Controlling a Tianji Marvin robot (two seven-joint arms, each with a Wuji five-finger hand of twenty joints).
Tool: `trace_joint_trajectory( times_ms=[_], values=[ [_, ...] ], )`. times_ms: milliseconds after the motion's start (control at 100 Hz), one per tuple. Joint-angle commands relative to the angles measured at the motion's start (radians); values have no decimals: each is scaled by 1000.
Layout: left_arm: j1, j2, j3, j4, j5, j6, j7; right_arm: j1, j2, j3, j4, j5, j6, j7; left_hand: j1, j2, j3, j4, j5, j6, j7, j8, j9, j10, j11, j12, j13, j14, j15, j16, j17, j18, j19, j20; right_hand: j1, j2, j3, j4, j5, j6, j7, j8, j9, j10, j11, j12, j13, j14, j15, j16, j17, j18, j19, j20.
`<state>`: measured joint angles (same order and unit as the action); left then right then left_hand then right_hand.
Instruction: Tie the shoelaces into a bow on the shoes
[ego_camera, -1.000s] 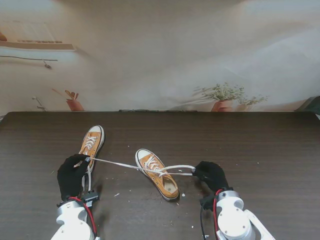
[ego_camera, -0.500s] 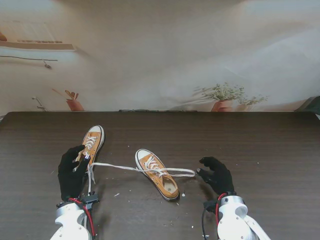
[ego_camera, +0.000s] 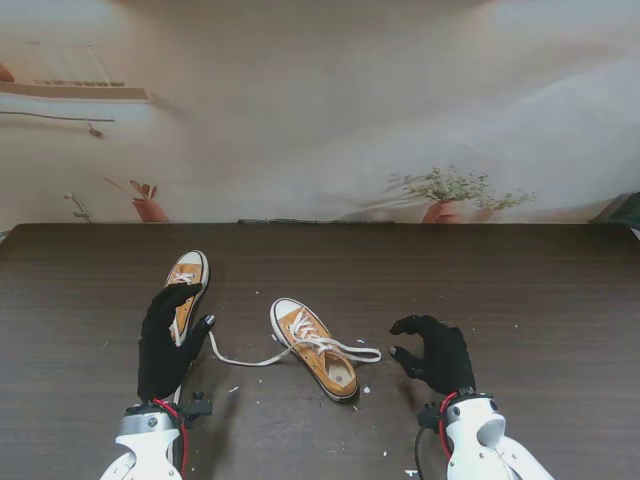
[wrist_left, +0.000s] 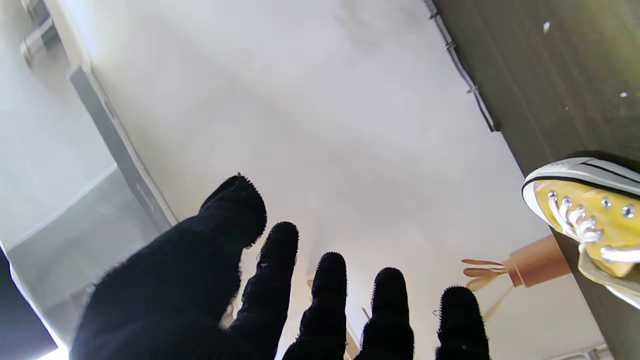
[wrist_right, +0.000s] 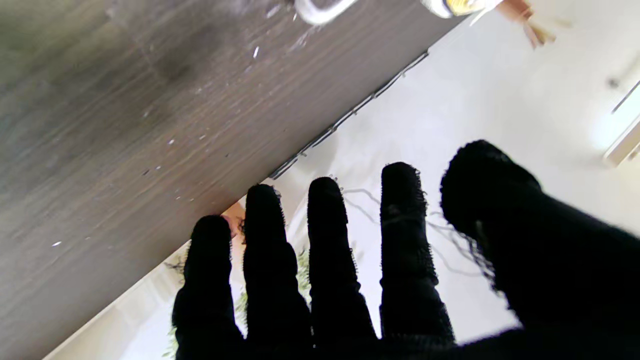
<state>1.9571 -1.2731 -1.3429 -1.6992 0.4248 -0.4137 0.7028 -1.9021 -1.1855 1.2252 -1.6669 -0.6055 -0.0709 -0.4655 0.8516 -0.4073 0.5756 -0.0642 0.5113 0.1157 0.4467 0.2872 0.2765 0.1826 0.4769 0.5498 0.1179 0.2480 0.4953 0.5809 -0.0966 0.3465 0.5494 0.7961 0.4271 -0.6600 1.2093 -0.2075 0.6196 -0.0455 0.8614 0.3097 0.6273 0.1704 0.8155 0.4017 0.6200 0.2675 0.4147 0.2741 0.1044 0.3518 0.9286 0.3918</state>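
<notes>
**Mustard canvas shoes unlaced, both hands empty**

Black-gloved left hand (ego_camera: 170, 340) sits nearest, at the left, fingers straight and spread, holding nothing. Its fingertips overlap the middle of the left shoe (ego_camera: 184, 290); contact cannot be judged from the stand view. Left wrist view shows all five fingers (wrist_left: 327, 295) apart, with that shoe's white toe cap and eyelets at the frame edge.

Right hand (ego_camera: 432, 352) at the right, fingers loosely curled, thumb apart, nothing in its grasp. Right wrist view confirms separated fingers (wrist_right: 402, 240) over the dark wood-grain tabletop (ego_camera: 520, 290).

Between the hands lies the right shoe (ego_camera: 315, 348), toe pointing away and to the left, set at a diagonal. Its white lace (ego_camera: 262, 357) lies slack on the tabletop: one end trails toward the left hand, the other forms a flat loop toward the right hand. No bow formed.

Small pale specks are scattered around the shoes.
</notes>
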Motion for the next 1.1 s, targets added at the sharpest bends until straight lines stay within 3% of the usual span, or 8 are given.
trace_joint_trajectory(
  times_ms=[0, 180, 240, 280, 440, 630, 890, 1090],
  values=[
    [-12, 16, 10, 26, 23, 12, -25, 26, 8, -18, 13, -12, -15, 20, 7, 8, 4, 1, 33, -24, 12, 15, 15, 8, -15, -19, 17, -3, -13, 0, 3, -63, 16, 22, 40, -37, 2, -58, 37, -60, 51, 2, 34, -32, 48, 22, 45, -26, 37, 24, 28, 13, 41, 26],
    [-42, 38, 45, 76, 122, 26, -34, 109, 30, -57, 113, -136, -52, 8, 21, 8, 8, 1, 45, -25, 14, 17, 19, 10, -21, -21, 21, -2, -15, -3, 7, -56, 36, 16, 61, -81, 20, -53, 25, -127, 44, -12, 67, -71, 62, 25, 93, -44, 60, 32, 77, 16, 82, 35],
    [-51, 42, 57, 87, 142, 29, -31, 131, 36, -70, 144, -158, -63, 8, 21, 8, 7, 1, 41, -27, 11, 16, 15, 10, -25, -23, 21, -3, -17, -4, 6, -55, 37, 10, 50, -88, 37, 39, 13, -128, -29, 60, 58, -79, 64, 27, 91, -49, 57, 31, 78, 14, 87, 26],
    [-56, 44, 65, 94, 152, 28, -30, 144, 39, -81, 164, -171, -71, 8, 22, 7, 8, 1, 42, -26, 11, 16, 16, 10, -27, -24, 18, -4, -20, -6, 5, -56, 38, 6, 53, -105, 39, 59, -17, -132, -60, 89, 48, -83, 63, 27, 87, -52, 55, 30, 80, 13, 89, 24],
    [-77, 48, 96, 122, 186, 37, -14, 186, 45, -142, 231, -206, -79, -16, 16, 10, 4, 0, 42, -26, 8, 16, 14, 10, -33, -28, 16, 0, -27, -12, 1, -54, 29, -16, 44, -175, 41, 50, -116, -135, -97, 69, 18, -90, 71, 32, 78, -57, 53, 31, 82, 10, 89, 23],
    [-91, 49, 115, 150, 211, 41, 14, 213, 37, -222, 258, -213, -38, -66, 13, 14, 1, 0, 43, -26, 8, 17, 15, 10, -35, -29, 17, 1, -29, -14, -1, -52, 25, -27, 35, -190, 46, 44, -144, -121, -83, 52, -2, -84, 83, 37, 67, -54, 56, 33, 80, 9, 92, 24],
    [-90, 48, 114, 172, 221, 33, 33, 232, 28, -293, 234, -219, 24, -86, 16, 16, -2, 0, 45, -25, 9, 18, 15, 12, -35, -29, 17, 3, -33, -16, -1, -51, 21, -35, 18, -170, 38, 41, -146, -105, -72, 34, -6, -81, 94, 40, 70, -50, 65, 37, 90, 11, 109, 27],
    [-86, 46, 112, 177, 214, 22, 32, 231, 29, -309, 208, -226, 48, -78, 18, 17, -5, 1, 48, -25, 10, 19, 15, 12, -35, -29, 16, 3, -34, -16, -2, -50, 21, -37, 14, -172, 37, 41, -67, -90, -29, 45, 16, -77, 97, 39, 88, -41, 65, 36, 109, 21, 122, 28]
  ],
)
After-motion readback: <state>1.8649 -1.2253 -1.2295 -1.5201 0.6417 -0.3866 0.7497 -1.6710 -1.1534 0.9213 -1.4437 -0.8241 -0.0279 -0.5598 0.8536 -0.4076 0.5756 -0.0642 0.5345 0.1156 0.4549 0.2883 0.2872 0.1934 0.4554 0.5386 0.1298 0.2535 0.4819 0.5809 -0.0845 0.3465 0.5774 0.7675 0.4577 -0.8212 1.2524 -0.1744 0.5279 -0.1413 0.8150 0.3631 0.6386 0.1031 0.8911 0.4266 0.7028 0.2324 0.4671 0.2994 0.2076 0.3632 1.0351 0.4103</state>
